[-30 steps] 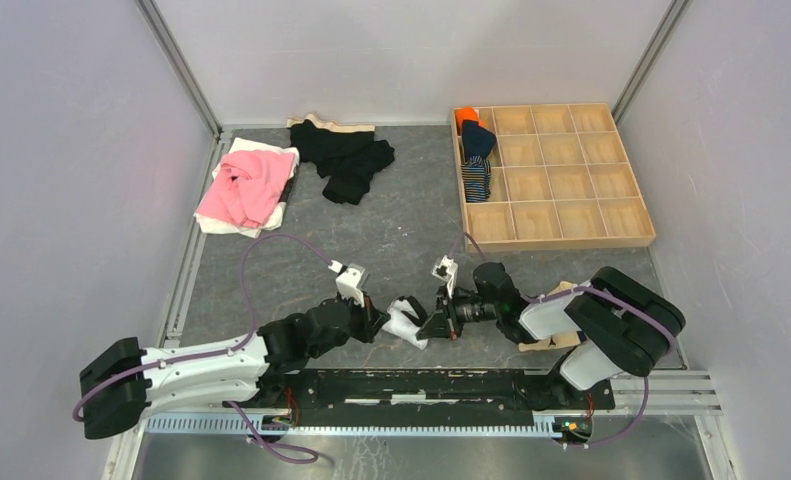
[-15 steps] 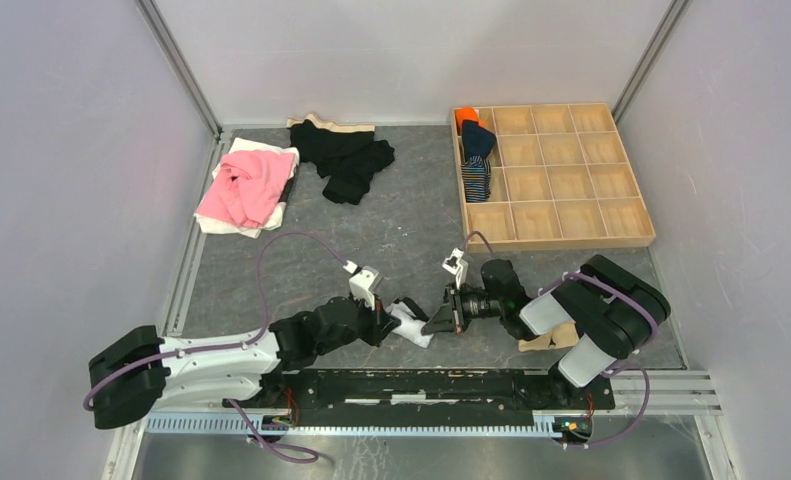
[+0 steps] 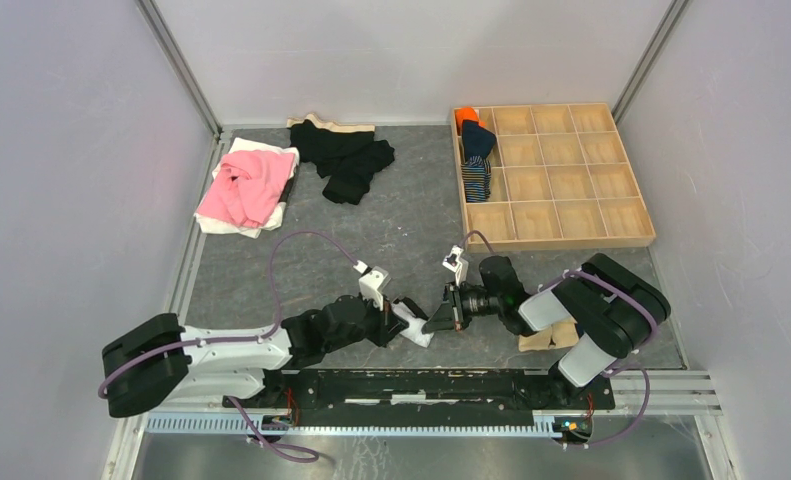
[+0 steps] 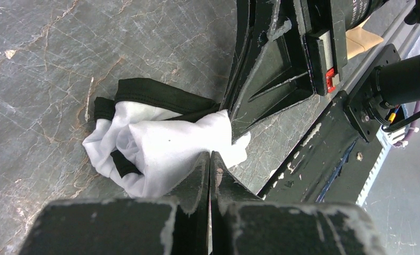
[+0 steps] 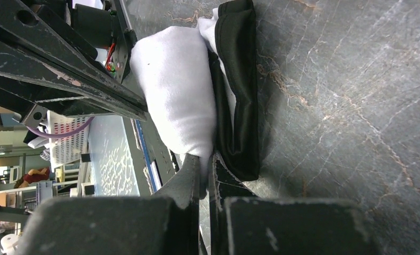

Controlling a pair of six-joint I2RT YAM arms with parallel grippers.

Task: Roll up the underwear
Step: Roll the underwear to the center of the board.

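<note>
Underwear (image 3: 412, 324), white with black trim, is seen bunched on the grey table (image 3: 411, 230) close to its near edge, between the two arms. The left gripper (image 4: 210, 159) is pressed together on a fold of white cloth. The right gripper (image 5: 204, 159) is pinched on the opposite end, where white cloth and black trim meet. How much cloth lies inside either jaw is hidden. At the far right, a wooden tray (image 3: 556, 241) holds rolled pieces (image 3: 476, 165) in its left column, too small to be told apart. A tan thing (image 3: 537, 341) is mostly covered by the right arm
</note>
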